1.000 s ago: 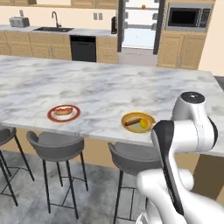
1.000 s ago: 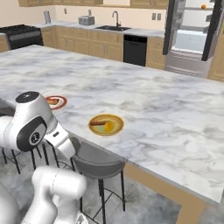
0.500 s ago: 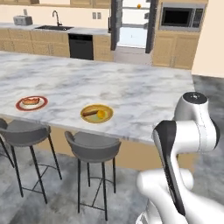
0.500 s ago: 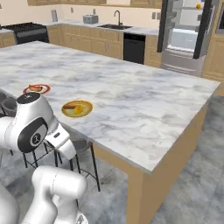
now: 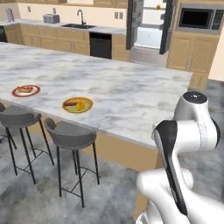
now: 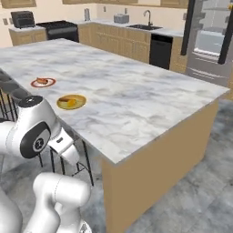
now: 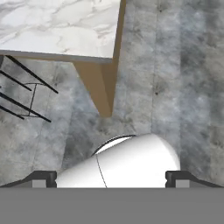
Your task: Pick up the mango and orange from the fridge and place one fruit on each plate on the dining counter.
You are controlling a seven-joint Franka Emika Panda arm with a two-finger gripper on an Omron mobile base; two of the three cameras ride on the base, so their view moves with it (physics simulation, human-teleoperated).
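Fingertips (image 7: 43, 179) stand wide apart at the bottom of the hand view, so my gripper (image 7: 111, 181) is released and carries nothing; it looks down at grey floor, with a corner of the dining counter (image 7: 57, 26) up at eleven o'clock.

From the left base view, the fridge (image 5: 146, 30) stands at about one o'clock beyond the counter, its dark doors swung open. The orange (image 5: 158, 6) sits on a high shelf inside (a small bright ball, well apart from me). I cannot make out the mango.

The two plates lie near the stool-side edge of the marble at about ten o'clock: the red-rimmed plate (image 5: 26, 90) further out, the yellow-rimmed plate (image 5: 77, 105) nearer me. Each holds food: a hot dog on the red-rimmed plate, a sausage and a yellow-orange fruit on the yellow-rimmed one.

My judgement: with the orange in the fridge and my jaws bare, at least that fruit is left to fetch and set down
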